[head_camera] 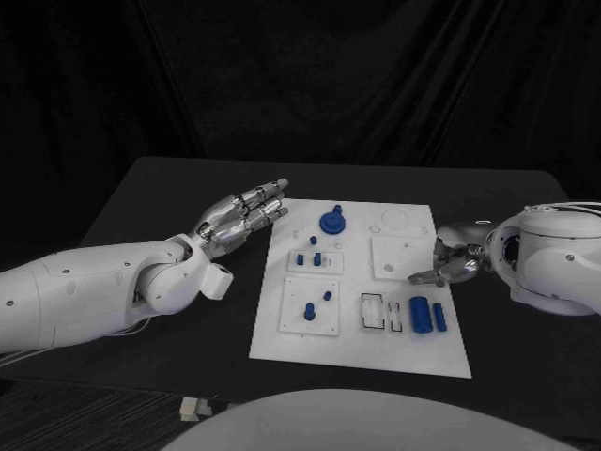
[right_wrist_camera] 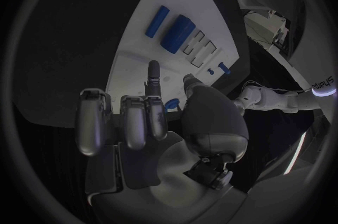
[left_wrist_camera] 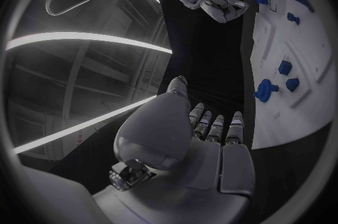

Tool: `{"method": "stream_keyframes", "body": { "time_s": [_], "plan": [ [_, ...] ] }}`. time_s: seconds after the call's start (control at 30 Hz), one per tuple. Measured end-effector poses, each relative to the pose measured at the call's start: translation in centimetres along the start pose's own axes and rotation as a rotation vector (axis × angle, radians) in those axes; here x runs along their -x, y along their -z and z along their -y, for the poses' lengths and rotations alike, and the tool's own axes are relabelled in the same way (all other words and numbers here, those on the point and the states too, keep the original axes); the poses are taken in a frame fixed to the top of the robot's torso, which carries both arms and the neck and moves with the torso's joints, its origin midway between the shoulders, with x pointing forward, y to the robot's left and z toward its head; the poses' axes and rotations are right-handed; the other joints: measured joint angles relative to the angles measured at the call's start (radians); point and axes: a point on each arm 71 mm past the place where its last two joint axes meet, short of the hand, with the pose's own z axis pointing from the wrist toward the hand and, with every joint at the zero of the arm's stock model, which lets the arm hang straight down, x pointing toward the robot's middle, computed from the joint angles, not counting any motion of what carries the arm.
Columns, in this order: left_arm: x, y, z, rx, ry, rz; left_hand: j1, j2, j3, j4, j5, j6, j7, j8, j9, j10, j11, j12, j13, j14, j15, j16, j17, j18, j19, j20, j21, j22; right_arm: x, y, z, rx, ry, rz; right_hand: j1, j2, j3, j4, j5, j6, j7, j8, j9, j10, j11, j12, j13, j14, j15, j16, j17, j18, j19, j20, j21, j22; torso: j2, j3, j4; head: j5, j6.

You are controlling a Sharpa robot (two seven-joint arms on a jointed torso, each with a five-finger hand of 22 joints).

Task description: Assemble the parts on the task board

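Black table (head_camera: 178,188) with rounded corners, backed by a dark folded curtain (head_camera: 300,75). Dark floor (head_camera: 57,413) below the table's near edge. Left wrist view: long bright ceiling light strips (left_wrist_camera: 84,38) overhead.

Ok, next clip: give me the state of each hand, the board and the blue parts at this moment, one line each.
left hand: open, fingers extended, beside the board's left edge, holding nothing.
right hand: fingers curled in, nothing seen in them, at the board's right edge.
task board: flat on the black table.
round blue part: standing on the board's far end.
blue cylinders: lying side by side near the board's near right corner.
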Motion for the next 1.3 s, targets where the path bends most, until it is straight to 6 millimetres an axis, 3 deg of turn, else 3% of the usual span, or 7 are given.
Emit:
{"method": "stream_keyframes", "body": {
  "time_s": [0.17,0.2,0.27,0.43,0.73,1.1,1.3],
  "plan": [
    [0.0,0.0,0.0,0.000,0.000,0.000,0.000,0.000,0.000,0.000,0.000,0.001,0.001,0.000,0.000,0.004,0.004,0.003,0.000,0.000,0.000,0.000,0.000,0.000,-0.004,0.004,0.000,0.000,-0.4,-0.3,-0.1,-0.021,0.014,-0.027,-0.036,0.018,0.000,0.000,0.000,0.055,-0.016,0.010,0.036,0.000,-0.011,0.023,0.000,-0.001,-0.011,0.007,0.000,-0.001,0.001,-0.011,0.055,0.000,0.000,0.0000,-0.0004,0.001,0.000],
    [0.0,0.0,0.0,0.000,0.001,-0.001,0.000,0.000,0.000,0.000,0.000,0.004,0.004,0.000,0.000,0.004,0.004,0.004,0.001,0.000,0.000,0.000,0.000,0.000,-0.004,0.004,0.000,0.000,-0.5,-0.4,-0.2,-0.023,0.015,-0.031,-0.040,0.022,0.000,0.000,0.000,0.062,-0.018,0.015,0.041,0.000,-0.015,0.027,0.000,-0.001,-0.012,0.007,0.000,-0.017,0.002,-0.013,0.062,0.000,0.000,0.0000,-0.0004,0.001,0.000],
    [0.0,0.0,0.0,0.000,0.001,-0.001,0.000,0.000,0.000,0.000,0.000,0.004,0.004,0.000,0.000,0.004,0.004,0.004,0.001,0.000,0.000,0.000,0.000,0.000,-0.004,0.004,0.000,0.000,-0.8,-0.5,-0.3,-0.026,0.018,-0.040,-0.064,0.036,0.000,0.000,0.000,0.091,-0.028,0.020,0.067,-0.001,-0.026,0.041,0.000,0.001,-0.024,0.015,0.000,-0.016,0.001,-0.024,0.091,0.000,0.000,0.0000,-0.0004,0.001,0.000],
    [0.0,0.0,0.0,0.000,0.002,-0.002,0.000,0.000,0.000,0.000,0.003,0.007,0.007,0.000,0.001,0.004,0.011,0.008,0.001,-0.003,0.025,0.000,0.000,0.000,-0.004,0.011,0.000,0.000,-1.3,-0.8,-0.5,-0.031,0.018,-0.054,-0.064,0.036,0.000,0.000,0.000,0.091,-0.028,0.015,0.071,-0.002,-0.027,0.041,0.000,0.001,-0.024,0.015,0.000,-0.016,0.001,-0.024,0.095,0.000,0.000,0.0000,-0.0003,0.002,0.000],
    [0.0,0.0,0.0,0.001,0.003,-0.003,0.000,0.000,0.003,-0.003,0.003,0.011,0.011,0.004,0.002,0.004,0.011,0.012,0.001,-0.003,0.047,0.000,0.000,0.000,-0.004,0.018,0.000,0.000,-1.8,-1.1,-0.7,-0.032,-0.001,-0.043,-0.024,0.029,0.000,0.000,0.022,0.091,-0.028,0.003,0.092,-0.002,-0.027,0.041,0.000,0.001,-0.024,0.015,0.000,-0.015,0.001,-0.024,0.090,0.000,0.000,0.0000,0.0001,0.002,0.000],
    [-0.1,-0.1,0.0,0.001,0.004,-0.006,0.000,0.000,0.003,-0.003,0.003,0.014,0.014,0.004,0.002,0.004,0.011,0.012,0.002,-0.002,0.049,0.000,0.001,0.000,0.000,0.021,0.000,0.001,-2.3,-1.7,-0.9,-0.035,-0.020,-0.033,-0.004,0.025,0.000,0.000,0.034,0.091,-0.029,0.000,0.111,-0.002,-0.027,0.041,0.000,0.001,-0.024,0.015,0.000,-0.015,0.001,-0.023,0.082,0.000,0.000,0.0000,-0.0003,0.004,0.000],
    [-0.1,-0.1,0.0,0.002,0.005,-0.007,0.000,0.000,0.003,-0.003,0.003,0.018,0.018,0.004,0.003,0.004,0.011,0.011,0.002,-0.002,0.048,0.000,0.001,0.000,0.000,0.021,0.000,0.000,-2.6,-2.0,-0.9,-0.037,-0.020,-0.041,0.021,0.020,0.000,0.000,0.081,0.059,-0.023,-0.016,0.133,-0.002,-0.027,0.041,0.000,0.001,-0.024,0.015,0.000,-0.015,0.001,-0.023,0.082,0.000,0.000,0.0000,-0.0004,0.005,0.000]
  ]
}}
